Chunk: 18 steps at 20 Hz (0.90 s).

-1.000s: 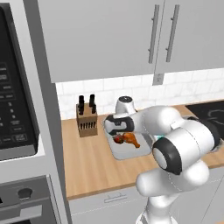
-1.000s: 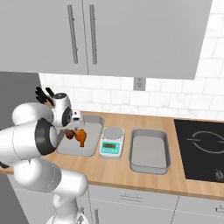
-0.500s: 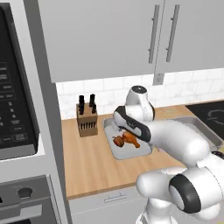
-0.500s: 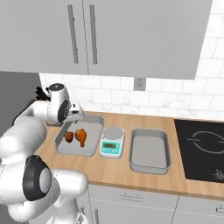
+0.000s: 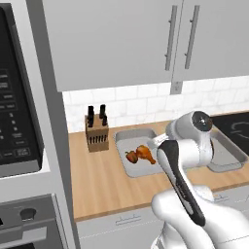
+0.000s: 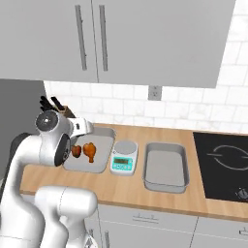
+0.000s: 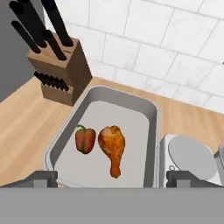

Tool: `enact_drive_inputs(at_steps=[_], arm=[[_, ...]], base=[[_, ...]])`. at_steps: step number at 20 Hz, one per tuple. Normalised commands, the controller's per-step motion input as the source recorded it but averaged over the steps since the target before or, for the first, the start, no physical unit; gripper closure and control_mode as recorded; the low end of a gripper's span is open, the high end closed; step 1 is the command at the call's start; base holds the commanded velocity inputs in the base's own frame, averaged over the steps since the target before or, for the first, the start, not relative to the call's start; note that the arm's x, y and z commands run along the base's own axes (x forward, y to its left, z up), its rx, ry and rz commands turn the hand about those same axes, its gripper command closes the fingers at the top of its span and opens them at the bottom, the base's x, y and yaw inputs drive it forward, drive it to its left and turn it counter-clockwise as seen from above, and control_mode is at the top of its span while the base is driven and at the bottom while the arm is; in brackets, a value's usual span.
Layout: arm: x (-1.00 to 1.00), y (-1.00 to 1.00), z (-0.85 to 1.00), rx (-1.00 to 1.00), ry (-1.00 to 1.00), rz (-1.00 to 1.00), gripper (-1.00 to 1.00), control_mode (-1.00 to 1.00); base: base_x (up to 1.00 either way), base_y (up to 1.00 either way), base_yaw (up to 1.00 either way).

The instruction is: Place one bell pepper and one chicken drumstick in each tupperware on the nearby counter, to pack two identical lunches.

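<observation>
On the wooden worktop point(image 6: 126, 186), a bell pepper point(image 7: 85, 139) and chicken drumstick point(image 7: 113, 147) are seen inside one tupperware point(image 7: 151, 114). At 3 o'clock, a scale point(image 7: 190, 157) is cut off. The tool point(image 7: 111, 178) is spread open, empty.

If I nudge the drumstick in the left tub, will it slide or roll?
The chicken drumstick lies flat in the tupperware, so it would probably slide, pivoting about its fat end. Its glossy skin may be slippery. The bell pepper sits close beside it and could get bumped.
</observation>
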Motion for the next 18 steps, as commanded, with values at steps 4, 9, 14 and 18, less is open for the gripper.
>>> enact_drive_inputs(at_steps=[4, 9, 14, 18], arm=[[-1.0, -0.52, 1.0, 0.08, -0.24, -0.03, -1.0, -1.0], [-1.0, -0.23, 0.85, 0.07, -0.09, 0.02, -1.0, -1.0], [-0.2, 0.0, 0.06, 0.0, 0.01, 0.02, -1.0, 1.0], [0.0, 0.0, 0.0, 0.0, 0.0, 0.0, -1.0, 1.0]], base=[[0.0, 0.0, 0.0], [0.0, 0.0, 0.0], [-0.8, 0.03, 0.27], [-0.48, 0.0, 0.87]])
